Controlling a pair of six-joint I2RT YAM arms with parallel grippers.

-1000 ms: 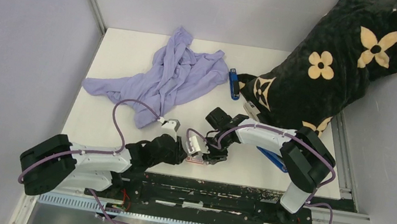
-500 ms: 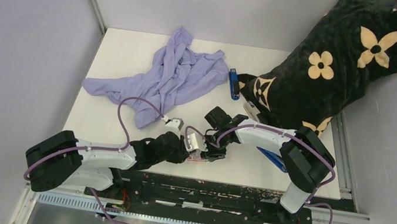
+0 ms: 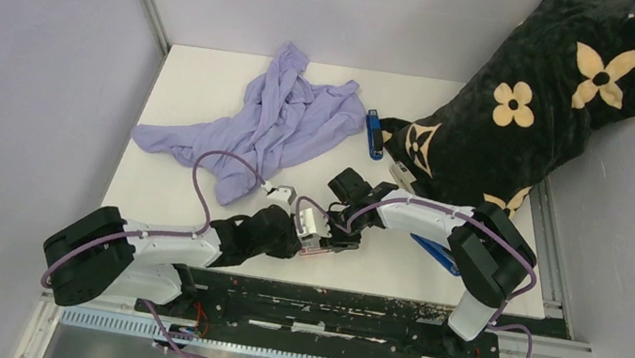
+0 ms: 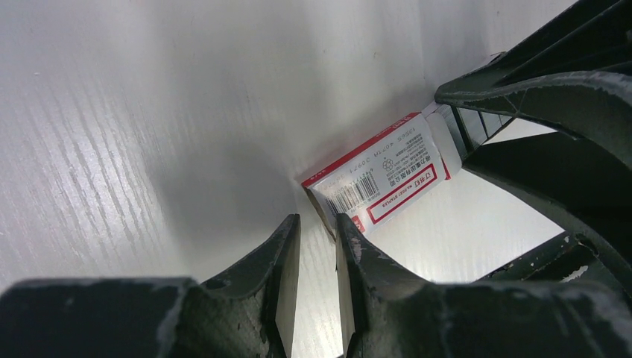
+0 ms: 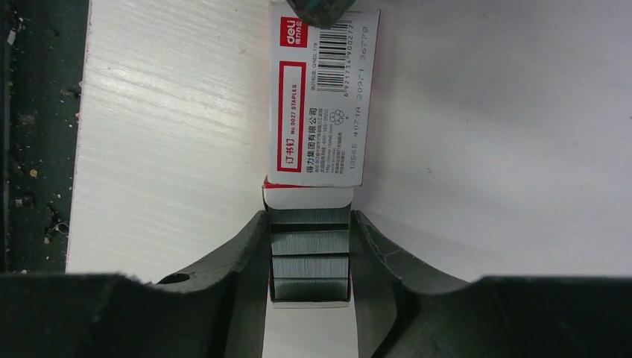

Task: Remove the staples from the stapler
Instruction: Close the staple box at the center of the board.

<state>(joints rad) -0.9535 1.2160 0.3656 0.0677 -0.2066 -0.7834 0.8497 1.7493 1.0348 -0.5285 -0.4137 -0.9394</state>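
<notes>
A red-and-white staple box [image 5: 322, 97] hangs between both grippers near the table's front edge [image 3: 315, 249]. Its inner tray is slid partly out, and several ribbed silver strips of staples [image 5: 309, 257] lie in it. My right gripper [image 5: 308, 218] is shut on that tray's two sides [image 3: 338, 235]. My left gripper [image 4: 317, 220] has its jaws narrowly apart at the box's other end [image 4: 376, 175]. Its right fingertip [image 4: 344, 224] overlaps the barcode face, not yet pinching the end. A blue stapler [image 3: 374, 134] lies at the back, far from both grippers.
A crumpled lilac cloth [image 3: 270, 120] covers the back left of the table. A black bag with cream flowers [image 3: 535, 98] fills the back right. A blue object [image 3: 434, 252] lies partly under the right arm. The dark front rail [image 3: 323, 308] runs below the table's edge.
My left arm has moved only a little, and its jaws have narrowed slightly. The right gripper and the tray have hardly moved.
</notes>
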